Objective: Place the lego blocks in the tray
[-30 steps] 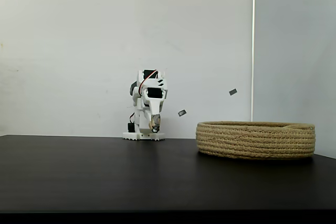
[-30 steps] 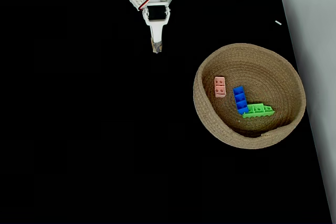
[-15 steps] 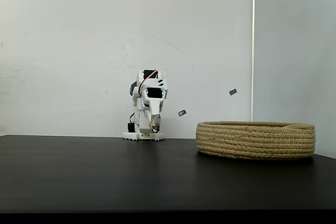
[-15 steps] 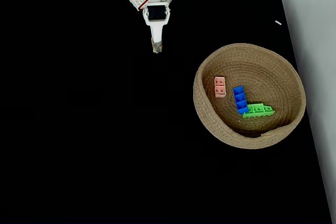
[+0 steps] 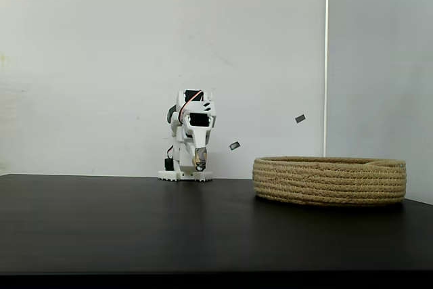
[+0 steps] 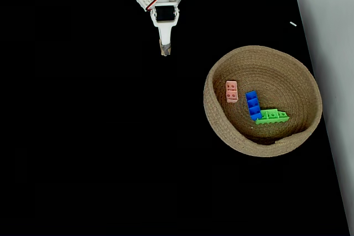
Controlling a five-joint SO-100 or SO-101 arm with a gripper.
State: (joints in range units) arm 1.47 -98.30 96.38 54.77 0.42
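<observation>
Three lego blocks lie inside the tray (image 6: 221, 122), a round coiled-rope basket at the right of a fixed view from above: a pink one (image 6: 232, 91), a blue one (image 6: 253, 105) and a green one (image 6: 272, 116) touching the blue one's end. From the side, the tray (image 5: 329, 180) hides them behind its wall. My gripper (image 6: 164, 51) is folded back near the arm's base at the top of the table, well left of the tray, shut and holding nothing. In the side view the gripper (image 5: 199, 162) points down just above the table.
The black table (image 6: 99, 136) stretches wide to the left of and below the tray. Its right edge (image 6: 326, 131) runs close past the tray, with a pale wall beyond. Small grey tape marks (image 5: 300, 118) sit on the back wall.
</observation>
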